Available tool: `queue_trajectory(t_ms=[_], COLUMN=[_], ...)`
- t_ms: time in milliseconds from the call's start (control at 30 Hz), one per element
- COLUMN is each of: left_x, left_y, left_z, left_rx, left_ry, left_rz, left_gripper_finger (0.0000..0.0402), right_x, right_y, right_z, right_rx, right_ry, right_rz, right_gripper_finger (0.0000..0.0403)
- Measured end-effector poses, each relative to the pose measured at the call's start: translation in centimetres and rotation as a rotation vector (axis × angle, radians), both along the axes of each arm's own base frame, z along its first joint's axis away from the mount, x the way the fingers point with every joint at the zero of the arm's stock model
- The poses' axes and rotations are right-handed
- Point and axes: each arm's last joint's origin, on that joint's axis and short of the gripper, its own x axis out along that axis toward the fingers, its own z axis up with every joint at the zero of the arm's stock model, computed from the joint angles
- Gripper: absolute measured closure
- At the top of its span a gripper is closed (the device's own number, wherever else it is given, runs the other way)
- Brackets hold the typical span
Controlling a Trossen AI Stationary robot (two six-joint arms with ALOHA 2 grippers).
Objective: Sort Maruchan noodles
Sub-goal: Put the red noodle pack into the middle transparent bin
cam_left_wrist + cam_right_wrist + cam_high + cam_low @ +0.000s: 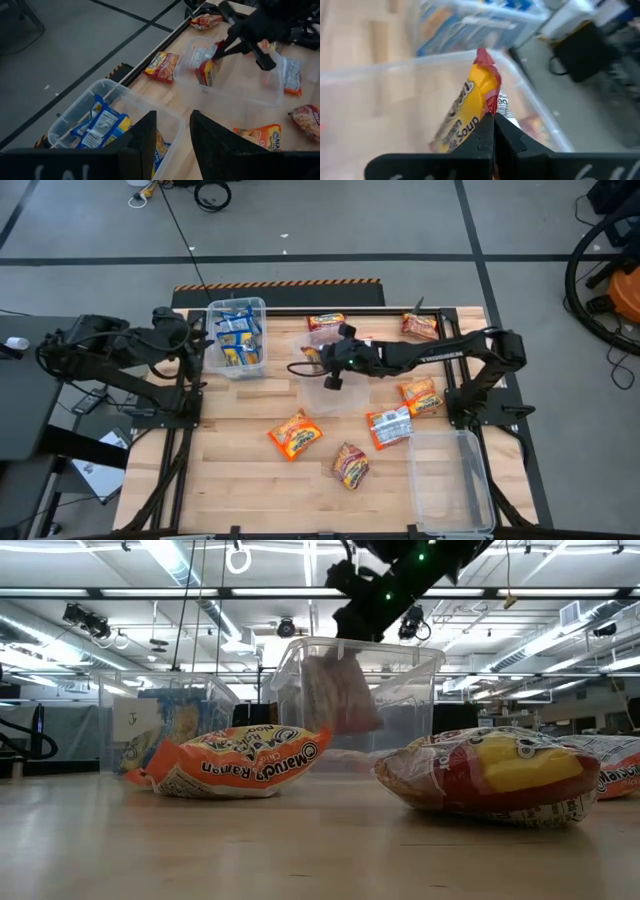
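Note:
My right gripper [320, 361] is shut on a dark red-and-yellow Maruchan packet [465, 107] and reaches over the middle clear bin [350, 406], with the packet [340, 690] inside the bin's walls. My left gripper [172, 145] is open and hovers at the table's left, above the clear bin of blue-and-yellow packets [237, 340]. Several loose packets lie flat on the table, among them an orange one [295, 433] and a dark red one [350, 465]. My right gripper pinches the packet's red crimped end [489, 102] between its two fingers, coming from above and slanting down. The packet hangs below the fingers, tilted, inside the middle bin. In the low view its lower end [355, 725] is clear of the bin floor.
An empty clear bin [470, 500] stands at the table's near right corner. Further packets lie at the far edge [326, 322] [420, 326] and right of the middle bin [421, 396] [389, 426]. Bare wood shows at the near left [240, 480].

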Motion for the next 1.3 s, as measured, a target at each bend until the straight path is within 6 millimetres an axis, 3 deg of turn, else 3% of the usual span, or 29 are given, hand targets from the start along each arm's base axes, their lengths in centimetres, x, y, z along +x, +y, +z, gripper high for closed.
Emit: queue_trajectory(t_ms=[233, 633, 1000, 1167, 1300], left_x=[0.1, 0.3, 0.4, 0.4, 0.4], left_y=[0.0, -0.1, -0.1, -0.1, -0.1], left_z=[0.0, 0.3, 0.4, 0.4, 0.4], left_rx=[0.0, -0.01, -0.011, -0.011, -0.011], left_ry=[-0.002, -0.048, -0.053, -0.053, -0.053], left_rz=[0.0, 0.0, 0.0, 0.0, 0.0], left_gripper_finger=[0.0278, 0.0278, 0.0278, 0.0278, 0.0278], right_x=[0.2, 1.9, 2.0, 1.7, 1.2], right_y=[-1.7, -4.0, -4.2, -4.1, -2.9], right_z=[-1.7, -4.7, -4.8, -4.2, -2.6], right_rx=[0.103, 0.103, 0.07, 0.12, 0.187], right_ry=[0.059, 0.03, 0.032, -0.013, -0.071], right_rz=[0.081, 0.039, -0.012, -0.07, -0.097], right_gripper_finger=[0.0397, 0.0396, 0.0368, 0.0331, 0.0293])
